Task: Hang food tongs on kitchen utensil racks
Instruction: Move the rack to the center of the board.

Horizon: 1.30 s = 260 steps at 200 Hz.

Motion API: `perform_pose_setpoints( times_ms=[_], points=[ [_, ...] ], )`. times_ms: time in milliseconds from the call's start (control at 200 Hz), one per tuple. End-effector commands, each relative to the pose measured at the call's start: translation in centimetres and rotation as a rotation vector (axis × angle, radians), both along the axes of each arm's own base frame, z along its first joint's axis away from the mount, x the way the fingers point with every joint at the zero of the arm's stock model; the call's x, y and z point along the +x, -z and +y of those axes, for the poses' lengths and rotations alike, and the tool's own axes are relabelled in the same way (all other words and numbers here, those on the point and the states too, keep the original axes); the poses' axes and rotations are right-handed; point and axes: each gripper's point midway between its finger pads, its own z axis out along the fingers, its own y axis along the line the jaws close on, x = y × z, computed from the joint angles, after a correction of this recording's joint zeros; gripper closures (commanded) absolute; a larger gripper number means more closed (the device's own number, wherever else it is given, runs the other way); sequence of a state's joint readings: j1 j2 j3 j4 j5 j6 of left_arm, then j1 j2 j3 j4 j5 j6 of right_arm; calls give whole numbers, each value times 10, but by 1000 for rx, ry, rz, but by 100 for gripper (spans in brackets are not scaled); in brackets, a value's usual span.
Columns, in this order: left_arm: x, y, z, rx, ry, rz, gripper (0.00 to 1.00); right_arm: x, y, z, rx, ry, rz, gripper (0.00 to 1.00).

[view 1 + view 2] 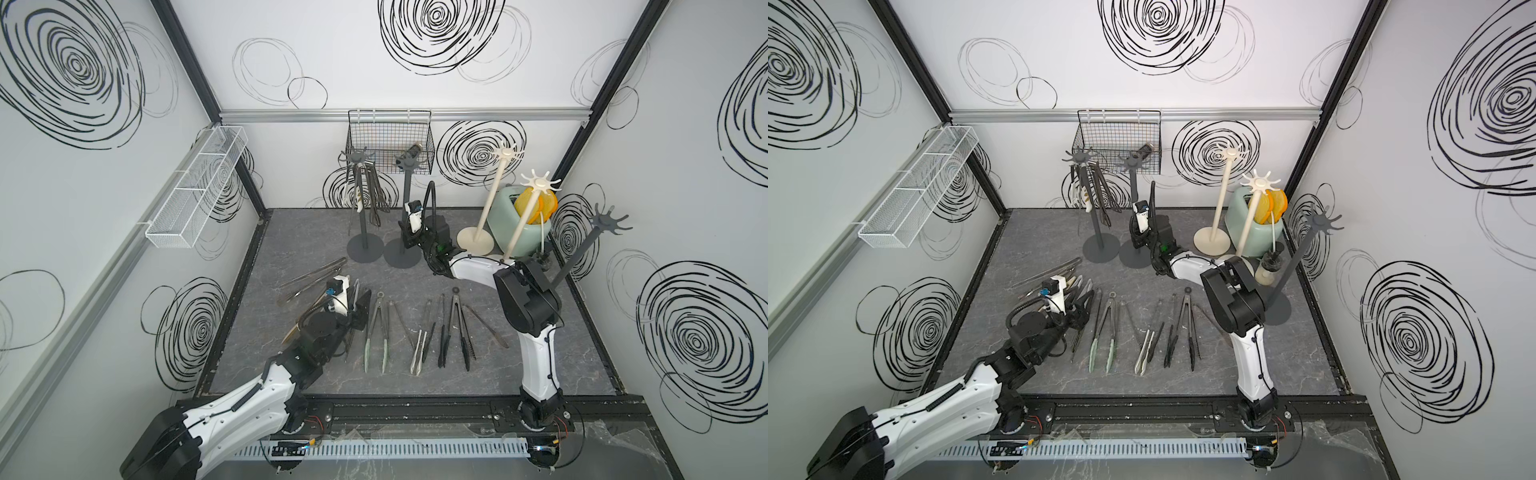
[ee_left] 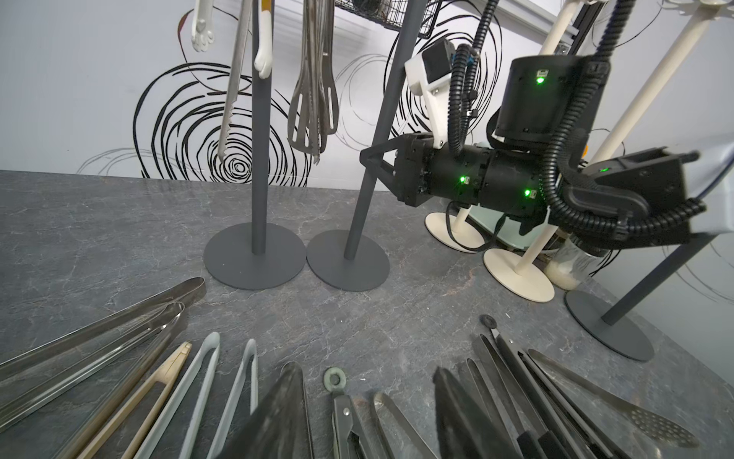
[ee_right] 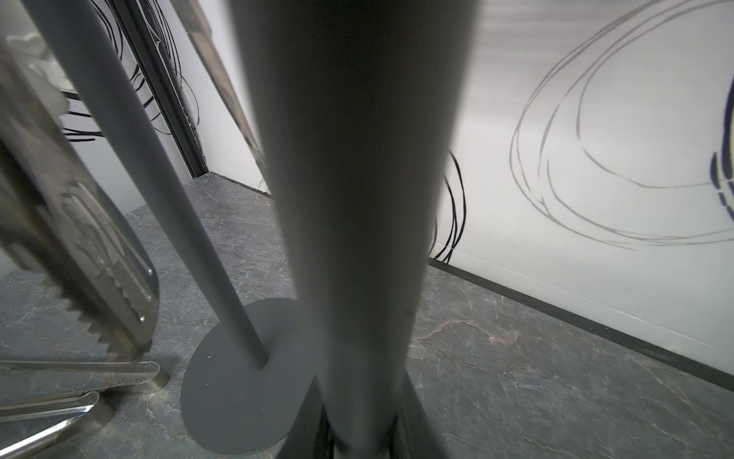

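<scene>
Your right end effector (image 2: 371, 159) is clenched on the pole of the dark grey rack (image 2: 359, 222). Your left end effector (image 2: 366, 371) hangs released above tongs (image 1: 376, 332) on the tabletop (image 1: 561, 353).

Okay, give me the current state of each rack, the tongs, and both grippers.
Left grey rack: upright, several tongs hanging.
Middle grey rack: hooks bare, pole clamped.
Right grey rack: hooks bare.
Cream racks: hooks bare.
Table tongs: lying flat, unhung.
Left gripper: open, empty, above the table tongs.
Right gripper: shut on the middle grey rack's pole.
</scene>
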<state>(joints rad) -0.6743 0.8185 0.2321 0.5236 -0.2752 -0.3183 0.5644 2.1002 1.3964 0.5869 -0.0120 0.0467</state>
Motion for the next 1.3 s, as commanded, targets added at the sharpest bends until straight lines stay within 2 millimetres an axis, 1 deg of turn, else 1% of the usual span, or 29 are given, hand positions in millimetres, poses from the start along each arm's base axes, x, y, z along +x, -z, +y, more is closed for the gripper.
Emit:
perform_pose_setpoints(
  times_ms=[0, 180, 310, 385, 400, 450, 550, 725, 831, 1051, 1126, 1231, 1296],
  points=[
    [-1, -5, 2, -27, -12, -21, 42, 2, 19, 8, 16, -4, 49, 100],
    [-2, -1, 1, -28, -6, -20, 42, 6, 29, 1, -16, 29, 44, 100],
    [-3, 4, 0, -21, 4, -9, 41, 10, 34, -9, -46, 89, 19, 100],
    [-3, 7, 0, -17, 7, -4, 41, 13, 32, -18, -62, 137, -12, 100],
    [-3, 2, -1, -33, 8, -25, 41, 13, 31, -20, -63, 143, -20, 100],
    [-3, 2, 0, -33, 7, -29, 41, 15, 30, -25, -68, 164, -36, 100],
    [-3, 3, 1, -29, 5, -31, 41, 20, 30, -31, -70, 178, -44, 100],
    [-3, 6, 1, -20, 3, -27, 40, 28, 36, -36, -74, 186, -36, 100],
    [-3, 8, 1, -17, 2, -23, 40, 28, 42, -35, -77, 179, -21, 100],
    [-2, 8, 1, -11, -3, -18, 38, 24, 59, -27, -74, 146, 28, 100],
    [-1, 9, 2, -9, -5, -14, 37, 23, 63, -26, -76, 148, 41, 93],
    [0, 8, 3, -8, -10, -10, 36, 22, 65, -27, -72, 151, 54, 77],
    [0, 6, 2, -9, -11, -12, 36, 21, 62, -27, -68, 152, 53, 66]
  ],
)
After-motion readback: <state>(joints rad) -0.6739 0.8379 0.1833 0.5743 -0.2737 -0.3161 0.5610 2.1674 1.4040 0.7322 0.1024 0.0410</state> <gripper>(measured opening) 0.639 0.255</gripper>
